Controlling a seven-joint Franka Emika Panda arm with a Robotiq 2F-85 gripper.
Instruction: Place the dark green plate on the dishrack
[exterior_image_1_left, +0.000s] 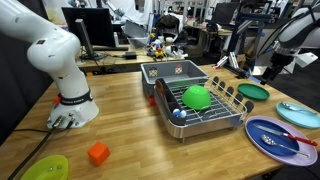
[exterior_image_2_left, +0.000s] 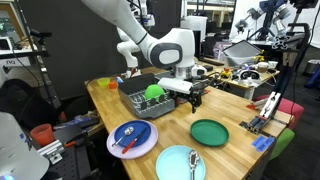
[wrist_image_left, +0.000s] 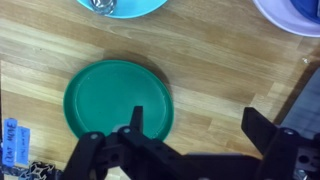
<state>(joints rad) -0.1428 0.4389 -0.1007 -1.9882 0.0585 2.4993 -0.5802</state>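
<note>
In an exterior view the white arm's base (exterior_image_1_left: 72, 108) sits on the left of the wooden surface (exterior_image_1_left: 120, 115). The arm goes up out of the picture. In an exterior view it comes down from the top and bends over, with the tool (exterior_image_2_left: 193, 98) pointing down. The tool hangs in the air, just to the right of the dishrack (exterior_image_2_left: 140, 103). Its two fingers (wrist_image_left: 135, 122) are spread wide apart and hold nothing.

The dark green plate (wrist_image_left: 118, 100) lies flat on the surface, below the tool and right of the dishrack, not touching it.

Counting from left to right, there are five plates: one lime plate (exterior_image_1_left: 45, 168), the dark green plate, one purple plate (exterior_image_1_left: 265, 135) with a dark blue plate on top and one light blue plate (exterior_image_1_left: 300, 113). There is one orange block (exterior_image_1_left: 98, 153), one grey tub (exterior_image_1_left: 175, 72), one dishrack and one bright green bowl (exterior_image_1_left: 197, 97) inside it.

A small blue tag (wrist_image_left: 12, 140) in the wrist view has writing too small to read.
</note>
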